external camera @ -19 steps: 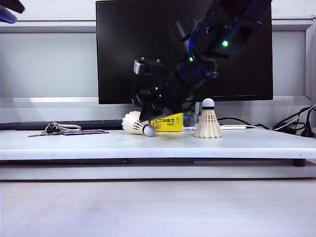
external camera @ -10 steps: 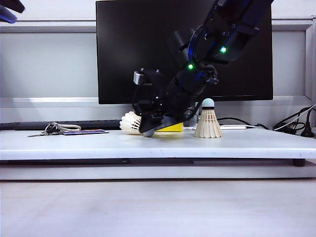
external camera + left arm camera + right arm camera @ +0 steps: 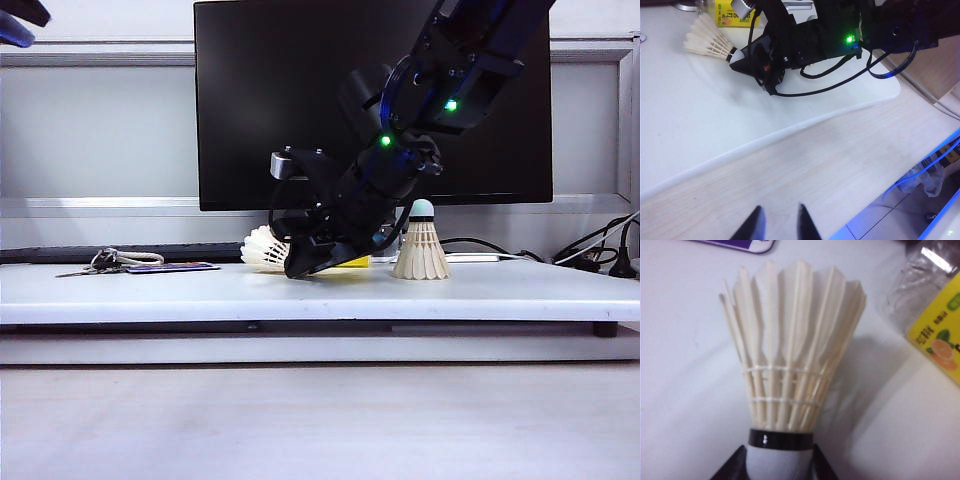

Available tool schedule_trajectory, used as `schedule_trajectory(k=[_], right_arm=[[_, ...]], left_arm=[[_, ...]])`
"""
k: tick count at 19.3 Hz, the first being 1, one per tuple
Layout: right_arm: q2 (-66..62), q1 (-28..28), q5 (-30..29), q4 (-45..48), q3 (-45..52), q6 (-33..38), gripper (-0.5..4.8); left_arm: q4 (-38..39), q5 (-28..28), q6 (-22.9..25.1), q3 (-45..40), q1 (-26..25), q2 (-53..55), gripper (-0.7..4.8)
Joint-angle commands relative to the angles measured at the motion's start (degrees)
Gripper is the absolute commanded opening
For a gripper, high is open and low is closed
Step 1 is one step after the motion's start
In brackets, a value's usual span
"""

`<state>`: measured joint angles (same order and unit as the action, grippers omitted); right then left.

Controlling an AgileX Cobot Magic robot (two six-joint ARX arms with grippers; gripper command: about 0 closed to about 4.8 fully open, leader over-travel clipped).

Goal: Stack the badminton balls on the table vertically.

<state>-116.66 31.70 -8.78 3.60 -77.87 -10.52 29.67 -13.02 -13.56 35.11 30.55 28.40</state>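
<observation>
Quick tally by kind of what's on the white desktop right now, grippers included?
Shuttlecocks: 2, one lying, one upright
Bottle: 1
Keys: 1 bunch
Card: 1
Grippers: 2, right at the lying shuttlecock, left off the desktop
Total: 7

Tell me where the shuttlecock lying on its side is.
The cream-white feather shuttlecock on its side lies mid-table in the exterior view, its cork at the right gripper, beside the yellow-labelled clear bottle, left of the upright shuttlecock.
</observation>
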Motion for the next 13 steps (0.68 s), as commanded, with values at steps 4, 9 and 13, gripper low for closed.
schedule_trajectory(k=[4, 9, 13], right_arm=[[0.3, 0.1, -0.3, -0.5, -0.5, -0.1, 2.35], [3.3, 0.1, -0.3, -1.4, -0.6, -1.8, 2.56], [10.5, 0.0, -0.3, -3.3, -0.6, -3.3, 2.58]], left_arm=[[-2.6, 0.3, 3.4, 0.1, 0.0, 0.0, 0.96], [-6.6, -0.1, 12.1, 0.6, 0.0, 1.6, 0.96], [-6.1, -1.1, 24.6, 5.1, 0.0, 10.1, 0.96]])
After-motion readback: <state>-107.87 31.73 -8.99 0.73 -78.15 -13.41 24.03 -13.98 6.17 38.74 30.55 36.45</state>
